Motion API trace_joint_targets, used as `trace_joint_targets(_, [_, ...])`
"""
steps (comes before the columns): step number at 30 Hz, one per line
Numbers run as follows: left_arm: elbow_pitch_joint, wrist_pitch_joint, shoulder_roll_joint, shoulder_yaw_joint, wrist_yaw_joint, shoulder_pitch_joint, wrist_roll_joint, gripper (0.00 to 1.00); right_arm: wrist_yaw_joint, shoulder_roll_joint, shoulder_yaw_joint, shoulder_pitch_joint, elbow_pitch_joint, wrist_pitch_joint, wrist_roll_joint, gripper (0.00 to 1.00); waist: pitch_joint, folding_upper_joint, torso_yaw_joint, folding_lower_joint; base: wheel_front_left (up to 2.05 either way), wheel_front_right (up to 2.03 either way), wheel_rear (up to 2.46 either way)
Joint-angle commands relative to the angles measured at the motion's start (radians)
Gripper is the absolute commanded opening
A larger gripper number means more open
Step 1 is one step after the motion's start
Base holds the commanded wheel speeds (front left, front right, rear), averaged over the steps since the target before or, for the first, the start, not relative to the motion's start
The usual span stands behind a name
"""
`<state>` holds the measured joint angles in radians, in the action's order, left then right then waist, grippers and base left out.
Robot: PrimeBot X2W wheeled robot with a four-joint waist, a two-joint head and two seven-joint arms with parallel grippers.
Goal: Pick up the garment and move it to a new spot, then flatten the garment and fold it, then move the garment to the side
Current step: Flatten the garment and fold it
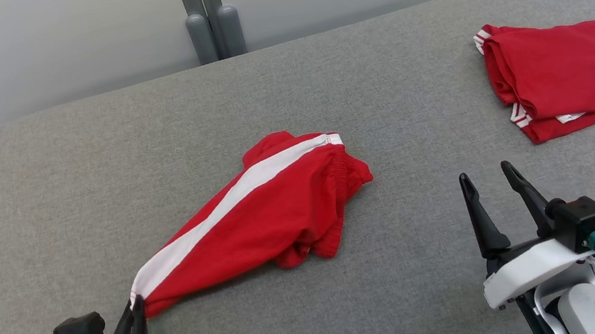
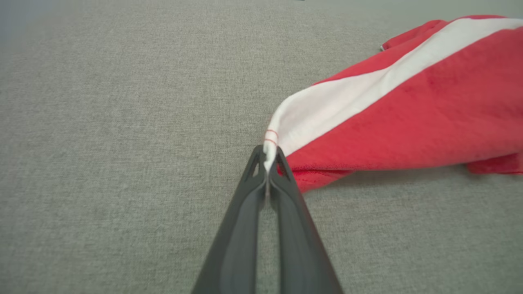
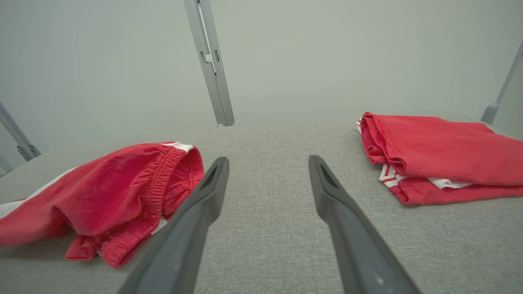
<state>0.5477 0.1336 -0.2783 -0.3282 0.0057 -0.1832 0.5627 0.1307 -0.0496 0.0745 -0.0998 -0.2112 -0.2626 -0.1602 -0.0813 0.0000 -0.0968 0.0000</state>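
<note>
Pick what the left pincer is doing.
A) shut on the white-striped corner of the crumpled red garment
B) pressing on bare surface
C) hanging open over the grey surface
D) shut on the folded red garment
A: the left pincer is closed on the striped corner of the crumpled red garment; the folded red garment lies apart, far right.
</note>
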Motion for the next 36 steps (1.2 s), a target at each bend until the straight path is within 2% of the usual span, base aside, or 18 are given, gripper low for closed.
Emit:
trace_joint_targets(1, [0.011, 0.008, 0.003, -0.002, 0.000, 0.009, 0.008, 1.00, 0.000, -0.002, 0.002, -0.009, -0.005, -0.003, 0.008, 1.00, 0.009, 0.0000, 0.010, 0.0000, 0.00, 0.00, 0.00])
trace_joint_targets(7, [0.048, 0.032, 0.011, -0.004, -0.003, 0.013, 0.012, 1.00, 0.000, -0.002, 0.008, 0.005, -0.016, -0.003, 0.007, 1.00, 0.027, 0.0000, 0.023, 0.0000, 0.00, 0.00, 0.00])
trace_joint_targets(13, [0.029, 0.080, 0.027, 0.001, 0.004, 0.018, 0.011, 1.00, 0.000, -0.002, 0.008, 0.015, -0.022, -0.003, 0.007, 1.00, 0.046, 0.0000, 0.027, 0.0000, 0.00, 0.00, 0.00])
trace_joint_targets(27, [-0.159, 0.131, 0.088, 0.027, 0.056, 0.082, -0.059, 1.00, 0.000, -0.002, -0.013, 0.017, 0.005, -0.003, 0.004, 1.00, 0.095, 0.0000, 0.047, 0.0000, 0.00, 0.00, 0.00])
trace_joint_targets(36, [-0.258, 0.132, 0.133, 0.082, 0.062, 0.172, -0.102, 1.00, 0.000, -0.002, -0.020, 0.030, 0.000, -0.003, -0.011, 1.00, 0.114, 0.0000, 0.073, 0.0000, 0.00, 0.00, 0.00])
